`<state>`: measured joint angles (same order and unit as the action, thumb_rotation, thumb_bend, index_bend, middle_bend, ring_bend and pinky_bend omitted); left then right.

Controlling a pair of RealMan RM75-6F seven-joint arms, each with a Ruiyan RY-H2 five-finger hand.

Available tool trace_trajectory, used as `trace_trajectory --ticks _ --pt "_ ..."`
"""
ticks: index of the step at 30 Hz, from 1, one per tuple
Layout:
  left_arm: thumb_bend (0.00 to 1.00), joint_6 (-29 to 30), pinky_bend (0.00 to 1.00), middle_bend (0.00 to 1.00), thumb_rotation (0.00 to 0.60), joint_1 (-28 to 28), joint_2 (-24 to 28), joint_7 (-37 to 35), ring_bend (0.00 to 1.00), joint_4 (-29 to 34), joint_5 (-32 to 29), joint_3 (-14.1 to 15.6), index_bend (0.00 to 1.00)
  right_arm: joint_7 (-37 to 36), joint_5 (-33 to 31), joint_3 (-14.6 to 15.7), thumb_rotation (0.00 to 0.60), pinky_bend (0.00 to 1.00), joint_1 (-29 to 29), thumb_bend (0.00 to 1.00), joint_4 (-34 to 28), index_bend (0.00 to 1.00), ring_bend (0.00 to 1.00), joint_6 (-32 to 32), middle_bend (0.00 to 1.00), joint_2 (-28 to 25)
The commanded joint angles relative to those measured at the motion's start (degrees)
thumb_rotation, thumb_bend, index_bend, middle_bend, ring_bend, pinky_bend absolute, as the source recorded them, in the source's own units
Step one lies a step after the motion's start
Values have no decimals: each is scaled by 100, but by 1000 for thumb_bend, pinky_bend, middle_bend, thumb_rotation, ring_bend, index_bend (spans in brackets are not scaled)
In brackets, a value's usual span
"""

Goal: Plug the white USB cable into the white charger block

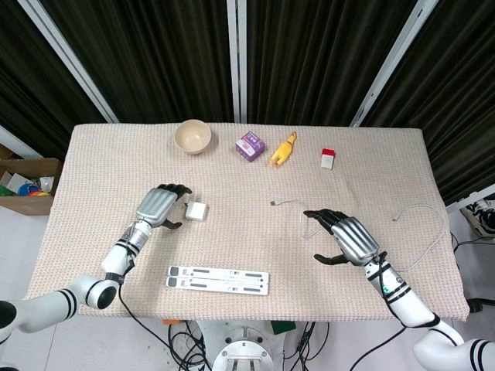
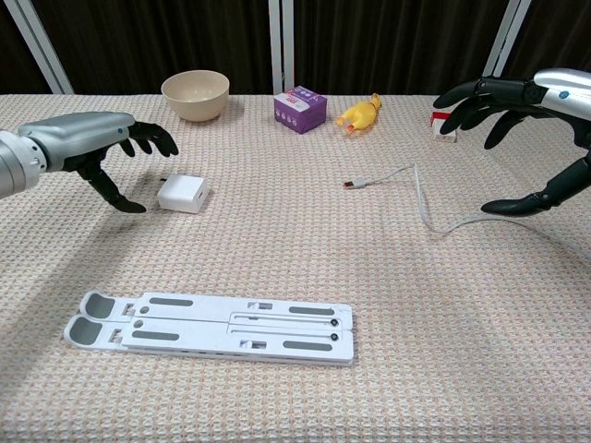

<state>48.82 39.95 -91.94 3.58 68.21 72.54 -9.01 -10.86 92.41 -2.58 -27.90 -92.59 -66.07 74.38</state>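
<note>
A woven beige cloth covers the desk (image 1: 93, 232), black curtains (image 1: 309, 54) behind. Left hand (image 1: 158, 207) hovers, fingers apart, beside the charger (image 1: 196, 210). Mid-desk lies the cable (image 2: 420, 198); right hand (image 1: 349, 236) splayed, empty, toward the right edge.

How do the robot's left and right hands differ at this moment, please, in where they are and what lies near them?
The left hand sits right beside the white charger block, fingers around its near side; whether they touch it is unclear. The right hand is spread above the white USB cable, apart from it. The left hand is low over the cloth; the right hand looks raised. Both are open and hold nothing.
</note>
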Motion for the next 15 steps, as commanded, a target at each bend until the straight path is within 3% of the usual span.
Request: trace_trajectory --ticks 1,4,7,10,15 --pt "154 -106 250 207 600 82 -22 246 200 68 -219 -62 244 -5 -22 10 600 314 18 188 32 194 170 -26 246 9" --pt "163 18 323 231 600 122 -43 586 276 115 -284 -85 266 -36 -38 24 600 314 36 188 54 194 170 -59 246 3" --pt "161 148 508 299 595 166 -99 928 450 113 -284 -68 286 -63 -38 34 600 314 49 187 67 194 170 -96 246 -6" --pt "157 91 669 302 574 207 -142 879 596 132 -346 -98 288 -78 -19 50 600 314 66 187 63 194 170 -142 246 -16" --pt "155 -173 720 295 547 286 -161 712 669 6 -479 -105 288 -99 -31 80 600 315 122 187 63 194 170 -223 246 -33"
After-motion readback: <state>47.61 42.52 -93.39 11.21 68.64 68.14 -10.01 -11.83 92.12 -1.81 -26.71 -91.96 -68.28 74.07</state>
